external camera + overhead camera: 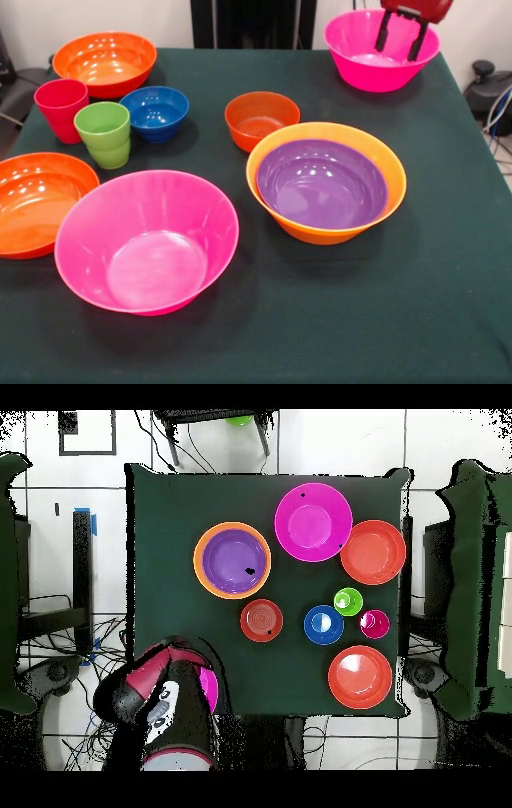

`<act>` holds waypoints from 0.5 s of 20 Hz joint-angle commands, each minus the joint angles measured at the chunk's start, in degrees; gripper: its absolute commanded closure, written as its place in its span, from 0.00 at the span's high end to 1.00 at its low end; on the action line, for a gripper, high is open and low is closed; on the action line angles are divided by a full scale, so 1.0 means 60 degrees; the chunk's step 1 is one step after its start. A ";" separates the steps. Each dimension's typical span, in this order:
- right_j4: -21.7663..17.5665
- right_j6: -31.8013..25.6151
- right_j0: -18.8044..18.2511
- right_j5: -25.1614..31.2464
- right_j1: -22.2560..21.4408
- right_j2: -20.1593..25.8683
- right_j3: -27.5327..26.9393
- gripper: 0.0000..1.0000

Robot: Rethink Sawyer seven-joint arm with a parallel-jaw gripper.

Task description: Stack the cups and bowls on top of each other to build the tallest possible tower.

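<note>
Gripper: gripper (401,40) hangs at the upper right of the front view, its two black fingers (382,35) spread apart — empty, over the far pink bowl (360,68).
Bowls: purple bowl (322,183) nested in the large orange bowl (382,168), centre right; near pink bowl (146,238) lower left, upright.
Small items: small orange bowl (262,118), blue bowl (154,112), green cup (104,133) beside red cup (61,108), upper left.
Edges: two shallow orange bowls (105,62) (32,202) near the left edge.
Surface: dark green tablecloth (336,320) — bare at the bottom.
</note>
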 commanded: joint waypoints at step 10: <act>0.1195 0.1088 0.1027 -0.1232 0.1614 -0.0298 0.0130 1.00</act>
